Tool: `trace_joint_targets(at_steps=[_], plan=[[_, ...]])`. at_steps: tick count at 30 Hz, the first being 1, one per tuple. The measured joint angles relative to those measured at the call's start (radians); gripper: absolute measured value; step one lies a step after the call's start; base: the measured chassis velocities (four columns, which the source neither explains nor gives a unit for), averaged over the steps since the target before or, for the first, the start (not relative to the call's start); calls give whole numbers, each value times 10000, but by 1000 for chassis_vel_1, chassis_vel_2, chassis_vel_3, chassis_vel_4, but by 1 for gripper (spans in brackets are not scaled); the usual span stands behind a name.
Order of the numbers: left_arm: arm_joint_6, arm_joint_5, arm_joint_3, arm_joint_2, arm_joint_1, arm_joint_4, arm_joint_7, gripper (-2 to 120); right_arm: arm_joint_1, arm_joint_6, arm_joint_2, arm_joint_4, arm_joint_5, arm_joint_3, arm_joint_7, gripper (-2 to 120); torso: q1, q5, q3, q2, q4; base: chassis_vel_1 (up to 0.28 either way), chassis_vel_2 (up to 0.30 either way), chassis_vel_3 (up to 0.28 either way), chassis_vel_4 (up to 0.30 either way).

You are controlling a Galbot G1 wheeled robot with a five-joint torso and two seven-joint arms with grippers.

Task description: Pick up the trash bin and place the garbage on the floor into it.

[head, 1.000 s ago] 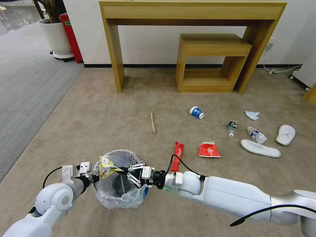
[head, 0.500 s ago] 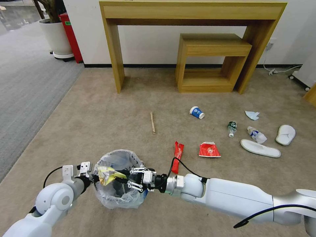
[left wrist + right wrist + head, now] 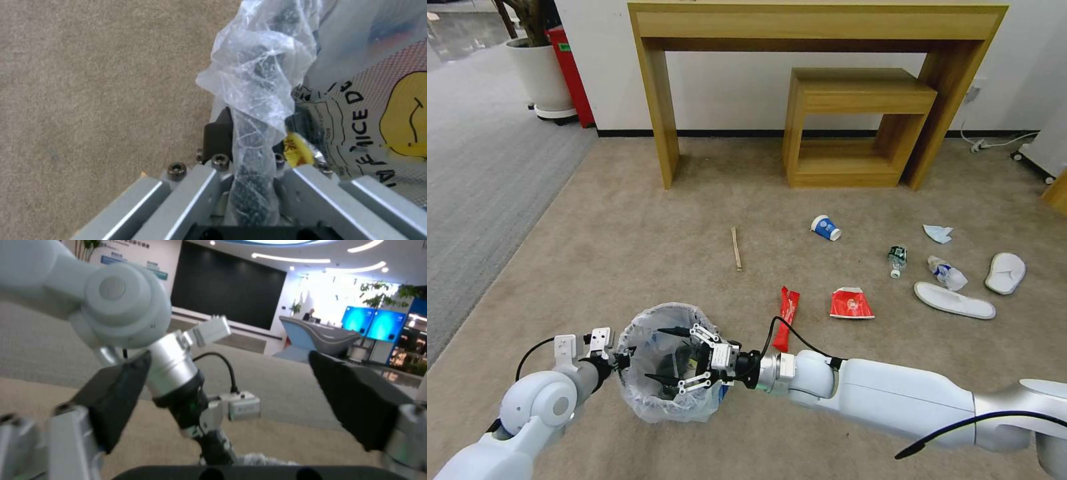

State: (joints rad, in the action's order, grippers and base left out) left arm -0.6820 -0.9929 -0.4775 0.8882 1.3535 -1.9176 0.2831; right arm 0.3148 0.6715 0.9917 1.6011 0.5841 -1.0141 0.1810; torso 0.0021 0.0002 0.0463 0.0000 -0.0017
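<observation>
Two grippers meet at the trash bin [image 3: 668,363], a small black bin lined with a crinkly clear bag, which sits low in the head view on the beige floor [image 3: 627,240]. The left gripper [image 3: 617,360] is closed on the bin's rim at its left side; the left wrist view shows the bagged rim [image 3: 256,140] pinched between the jaws, with a yellow wrapper [image 3: 402,116] lying inside the bag just beyond. The right gripper [image 3: 668,355] reaches in from the right and hangs over the bin's mouth with its fingers spread wide and nothing between them; the right wrist view shows its two dark fingertips [image 3: 120,396] far apart, facing the left arm's wrist. Other garbage lies on the carpet beyond and to the right of the bin: a wooden stick [image 3: 736,249], a long red wrapper [image 3: 788,308] just beside the right arm, a flat red wrapper [image 3: 851,304], a blue-and-white paper cup [image 3: 826,227] on its side, a small bottle [image 3: 896,260], a crumpled clear wrapper [image 3: 947,273], a light-blue mask [image 3: 938,233] and two white slippers [image 3: 954,300], one lying flat and long, the other [image 3: 1005,273] farther right. A wooden table [image 3: 817,80] stands against the wall behind.
</observation>
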Motion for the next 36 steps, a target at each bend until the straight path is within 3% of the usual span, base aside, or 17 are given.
trace_joint_targets(at_steps=[17,24,36], plan=[[84,175,48,110,-29,134,-144,0,-512,-194,525,441,301,613,-390,100,0,-1,0,1,2,0,0,0,0],[109,253,49,112,-30,184,-195,0,-817,-331,739,622,534,1397,-677,100,0,-2,1,1,1,0,0,0,0],[210,340,-178,15,237,190,-376,0,-164,-442,-111,616,544,2909,-762,100,2,-8,2,0,-3,0,0,0,0]])
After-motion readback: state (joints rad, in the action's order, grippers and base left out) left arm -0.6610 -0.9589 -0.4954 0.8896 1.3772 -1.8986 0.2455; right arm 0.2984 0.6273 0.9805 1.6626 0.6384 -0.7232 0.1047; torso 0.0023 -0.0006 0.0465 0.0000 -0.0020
